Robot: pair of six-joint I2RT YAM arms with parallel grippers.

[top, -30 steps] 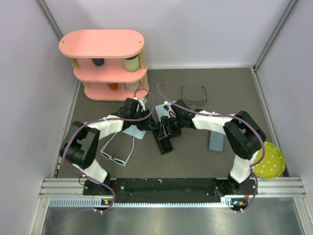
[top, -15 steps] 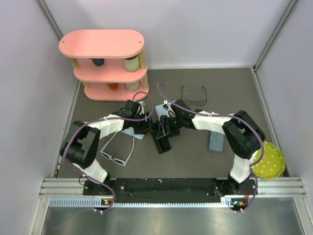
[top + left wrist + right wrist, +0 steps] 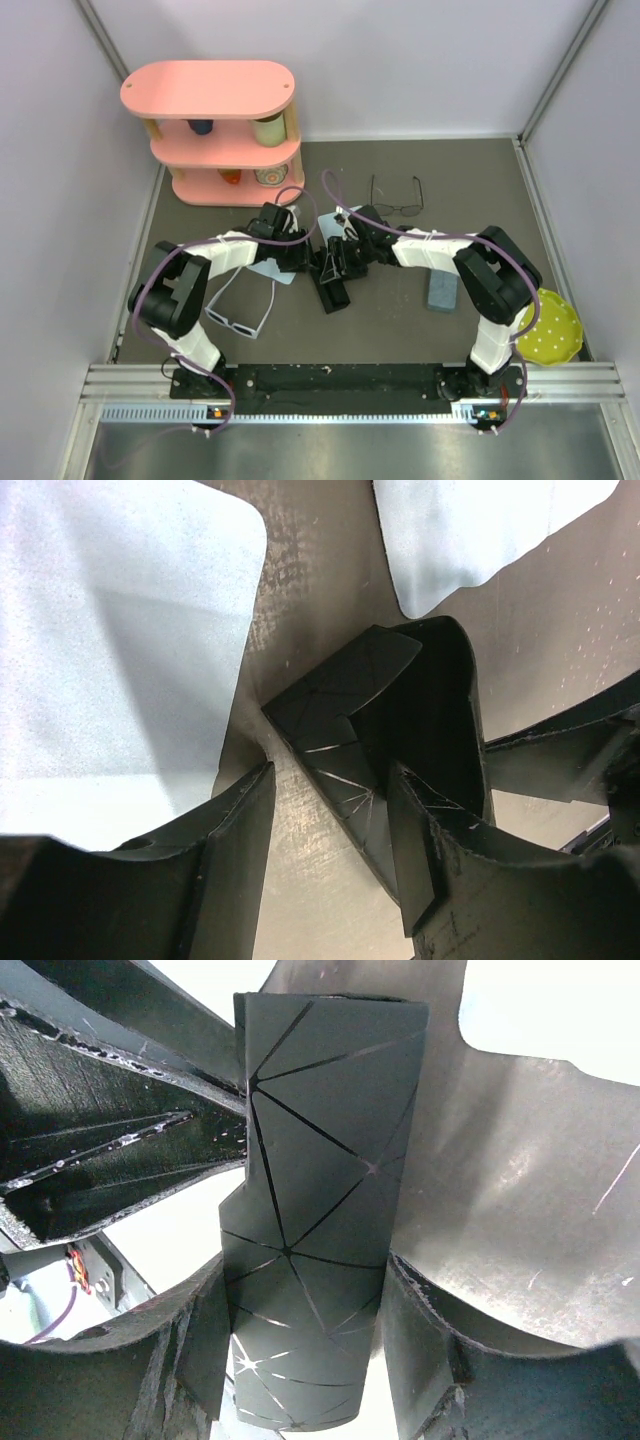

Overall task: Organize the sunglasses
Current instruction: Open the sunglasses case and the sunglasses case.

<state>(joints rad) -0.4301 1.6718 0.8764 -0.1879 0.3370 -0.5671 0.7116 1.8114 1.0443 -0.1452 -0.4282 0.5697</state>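
Observation:
The white-framed sunglasses (image 3: 240, 315) lie at the front left, and the thin wire sunglasses (image 3: 397, 200) lie far back, both apart from the arms. Mid-table, my right gripper (image 3: 336, 264) is shut on a black oblong case (image 3: 333, 286). In the right wrist view the case (image 3: 320, 1210) fills the gap of that gripper (image 3: 305, 1270), with both fingers on its sides. My left gripper (image 3: 304, 262) is at the case's far end. Its jaws (image 3: 330, 780) are open: the case's end (image 3: 350, 720) rests by the right finger (image 3: 420, 850), while the left finger (image 3: 230, 850) stands apart from it.
A light blue cloth (image 3: 272, 268) lies under the left gripper, and a second cloth (image 3: 480, 530) shows beyond it. A grey-blue case (image 3: 440, 288) sits to the right, a yellow plate (image 3: 550, 330) at the front right, a pink shelf (image 3: 220, 130) at the back left.
The left gripper's jaws widened, then narrowed somewhat, and it edged right toward the case's end. The case turned slightly in the right gripper's hold.

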